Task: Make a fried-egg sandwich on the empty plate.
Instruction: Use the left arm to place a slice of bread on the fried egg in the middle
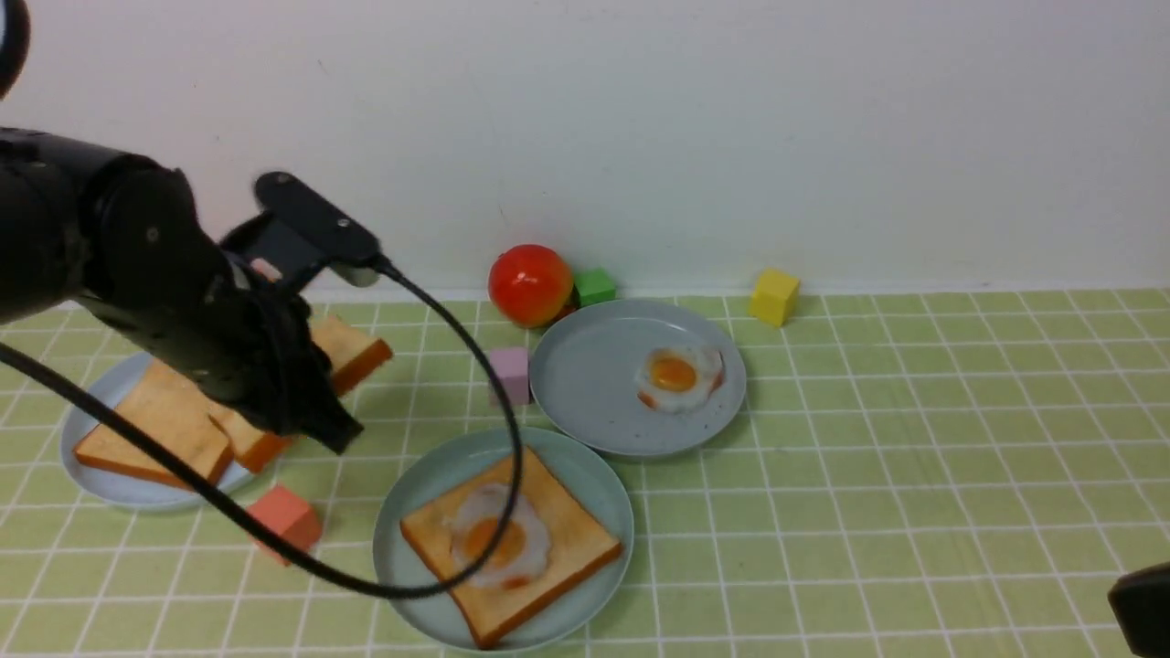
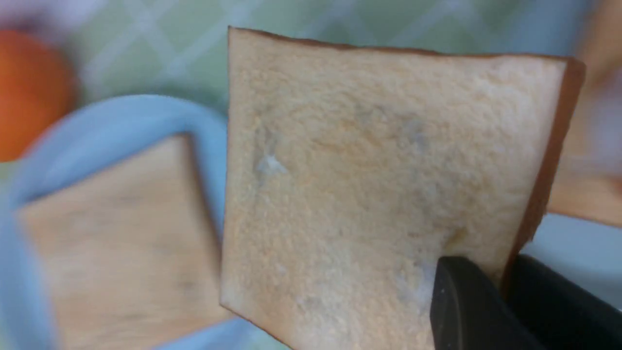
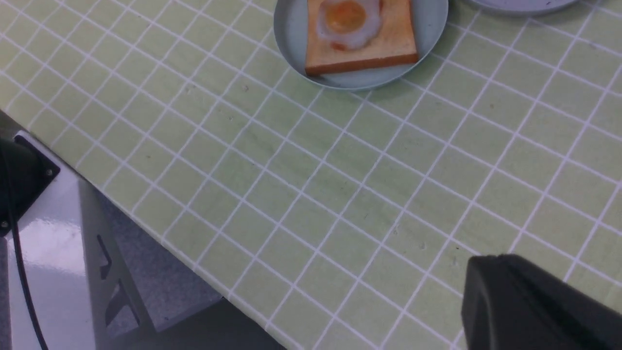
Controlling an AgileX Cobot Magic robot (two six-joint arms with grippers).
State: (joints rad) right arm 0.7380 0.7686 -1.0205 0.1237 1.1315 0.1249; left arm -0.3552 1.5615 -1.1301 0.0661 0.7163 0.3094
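Left gripper (image 2: 503,291) is clamping one toast slice (image 2: 379,170); right gripper is shut. Two plates (image 1: 430,475) (image 1: 585,384) (image 1: 128,489) are carrying two fried eggs (image 1: 498,539) (image 1: 676,375).

We're on the left arm (image 1: 119,247): bulky, rounded, matte black all over. At its two o'clock we spot a flat black bracket (image 1: 315,219) dotted with small screws, with a thick black cable (image 1: 517,457) looping out. The left gripper's fingers (image 2: 466,311) are smooth black wedges. The right arm (image 1: 1143,608) is black too.
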